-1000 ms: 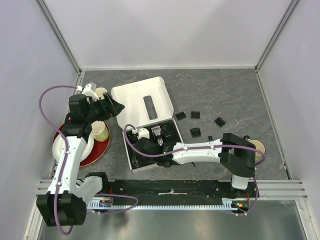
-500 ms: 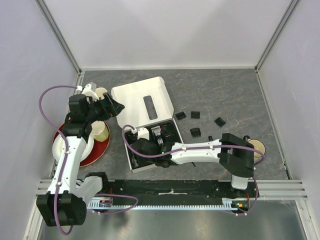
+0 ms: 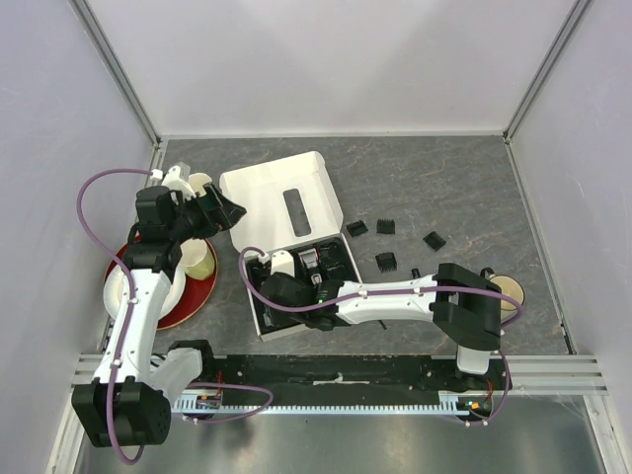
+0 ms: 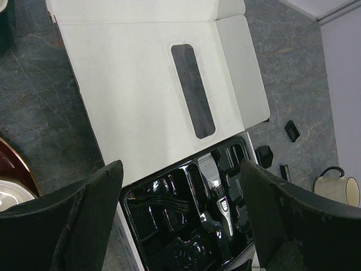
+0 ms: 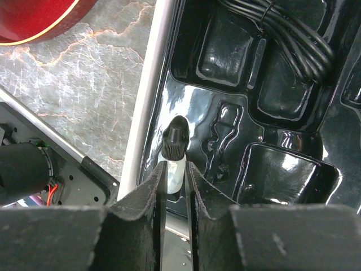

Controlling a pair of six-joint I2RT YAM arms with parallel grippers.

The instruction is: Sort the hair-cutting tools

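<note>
The silver-and-black clipper [image 3: 312, 265] lies in the black tray [image 3: 334, 259] of the white box; it also shows in the left wrist view [image 4: 217, 192]. Several black comb guards [image 3: 386, 262] lie on the table right of the box. My right gripper [image 5: 175, 176] is just above a small clear bottle with a black ribbed cap [image 5: 175, 148], lying in the tray's near left corner [image 5: 194, 107]. In the top view the right gripper [image 3: 272, 288] is just beside that corner. My left gripper [image 3: 225, 211] is open and empty, up above the box lid [image 4: 141, 96].
A coiled black cable [image 5: 293, 39] lies in a tray compartment. A red plate [image 3: 195, 293] with cream mugs [image 3: 200, 259] stands left of the box. Another cream mug [image 3: 511, 292] stands at the right. Two comb guards [image 4: 291, 130] show beyond the lid.
My right gripper has shifted slightly over the tray's near left corner. The left arm has not moved.
</note>
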